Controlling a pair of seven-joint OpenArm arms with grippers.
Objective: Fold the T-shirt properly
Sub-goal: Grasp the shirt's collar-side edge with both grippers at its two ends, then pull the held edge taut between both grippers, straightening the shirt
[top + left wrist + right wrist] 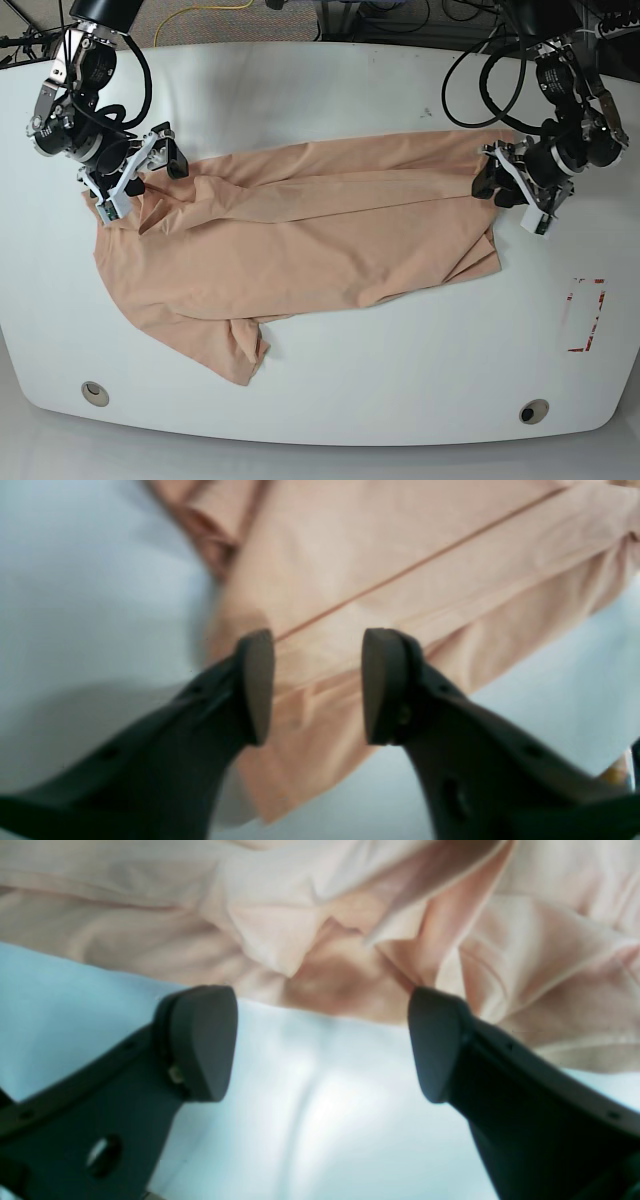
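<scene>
The soft peach-pink cotton T-shirt (300,235) lies spread and rumpled across the middle of the white worktop (330,80), partly folded lengthwise. The left hand (317,685) hangs over its edge with fingers parted, gripping nothing. The right hand (320,1045) gapes wide and empty just beside the crumpled opposite end.

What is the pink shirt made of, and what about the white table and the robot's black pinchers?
The T-shirt looks like soft matte woven or knit cloth, maybe cotton: it wrinkles and folds. The table seems hard and smooth, slightly glossy. The left tool and right tool look like dull black plastic with rubbery-looking pads; I can't be sure.
</scene>
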